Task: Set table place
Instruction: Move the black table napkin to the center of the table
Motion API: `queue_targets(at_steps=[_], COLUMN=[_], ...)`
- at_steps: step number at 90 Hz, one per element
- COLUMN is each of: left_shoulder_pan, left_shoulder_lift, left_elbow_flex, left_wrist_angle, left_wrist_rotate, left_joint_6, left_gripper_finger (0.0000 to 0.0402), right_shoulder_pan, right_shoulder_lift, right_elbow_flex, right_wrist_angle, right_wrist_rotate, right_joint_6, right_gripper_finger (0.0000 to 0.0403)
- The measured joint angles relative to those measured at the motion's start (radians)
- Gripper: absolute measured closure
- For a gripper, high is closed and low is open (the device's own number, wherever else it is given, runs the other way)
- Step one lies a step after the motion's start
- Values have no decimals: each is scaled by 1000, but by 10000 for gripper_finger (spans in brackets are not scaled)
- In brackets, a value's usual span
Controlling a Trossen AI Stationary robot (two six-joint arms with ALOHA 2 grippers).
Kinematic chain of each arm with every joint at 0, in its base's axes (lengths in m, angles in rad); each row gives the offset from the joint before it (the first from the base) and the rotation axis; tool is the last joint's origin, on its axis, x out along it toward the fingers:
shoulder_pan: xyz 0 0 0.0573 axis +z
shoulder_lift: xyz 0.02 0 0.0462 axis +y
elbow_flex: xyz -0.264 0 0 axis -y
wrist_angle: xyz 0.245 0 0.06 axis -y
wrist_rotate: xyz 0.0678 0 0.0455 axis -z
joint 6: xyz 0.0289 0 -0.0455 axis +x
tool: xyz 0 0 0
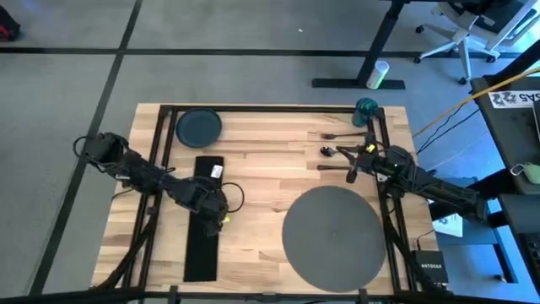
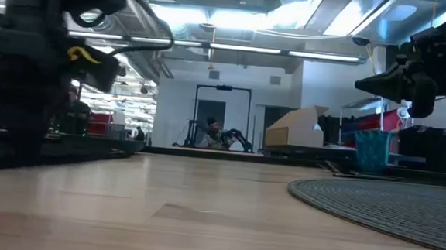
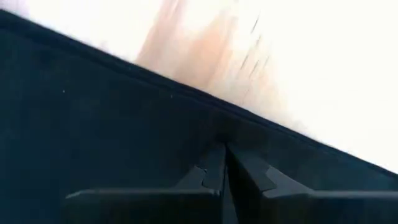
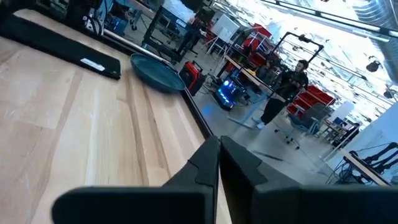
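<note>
Resting closed on black napkin (image 1: 203, 218): left tool (image 1: 218, 209). Raised over fork (image 1: 331, 135) and spoon (image 1: 326, 152), fingers together, empty: right tool (image 1: 352, 173).

Readable text, for your record: one item. On the tabletop beside the table's right rail in the high view lies a small black box (image 1: 429, 272) with white lettering that seems to read "NETGEAR". The white tag on the black napkin (image 1: 216, 171) carries no print you can make out. The printed sheet (image 1: 510, 99) at the right edge is illegible.
</note>
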Motion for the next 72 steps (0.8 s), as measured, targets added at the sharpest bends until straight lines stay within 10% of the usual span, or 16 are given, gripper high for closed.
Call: queue_targets(at_steps=[32, 72], left_shoulder_pan=[138, 216], left_shoulder_lift=[88, 116], left_elbow_flex=[7, 183], left_wrist_angle=[285, 181], left_wrist_rotate=[-6, -54], left_joint_6=[202, 404], left_gripper_finger=[401, 401], right_shoulder_pan=[0, 0], right_shoulder_lift=[0, 0], right_elbow_flex=[0, 0], right_wrist_angle=[0, 0], right_wrist_rotate=[0, 0], right_joint_6=[0, 0], right_gripper_finger=[402, 402])
